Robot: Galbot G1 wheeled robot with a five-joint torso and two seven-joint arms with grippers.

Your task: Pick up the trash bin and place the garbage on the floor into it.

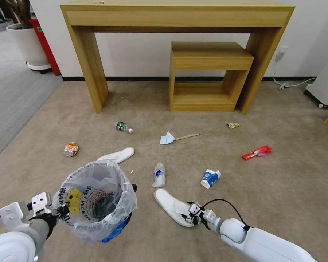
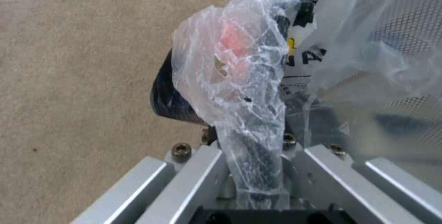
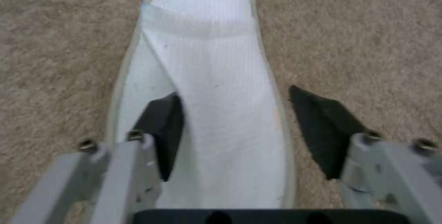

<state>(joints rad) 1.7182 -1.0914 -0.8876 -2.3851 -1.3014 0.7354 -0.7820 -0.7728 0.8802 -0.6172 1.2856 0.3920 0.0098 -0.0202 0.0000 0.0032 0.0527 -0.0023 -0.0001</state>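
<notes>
Left gripper (image 1: 60, 211) clamps trash bin (image 1: 98, 203) rim, lifted. Right gripper (image 3: 234, 127) spread wide, straddling white slipper (image 3: 216, 89) on floor (image 1: 280, 189).

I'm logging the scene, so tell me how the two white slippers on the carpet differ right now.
The near slipper lies in front of the right arm, with the open right gripper straddling it: one finger on its insole, the other on the floor. The far slipper lies untouched just beyond the trash bin, which the left gripper holds by its rim, and the bin's bag partly hides it. Both are white and lie flat.
</notes>
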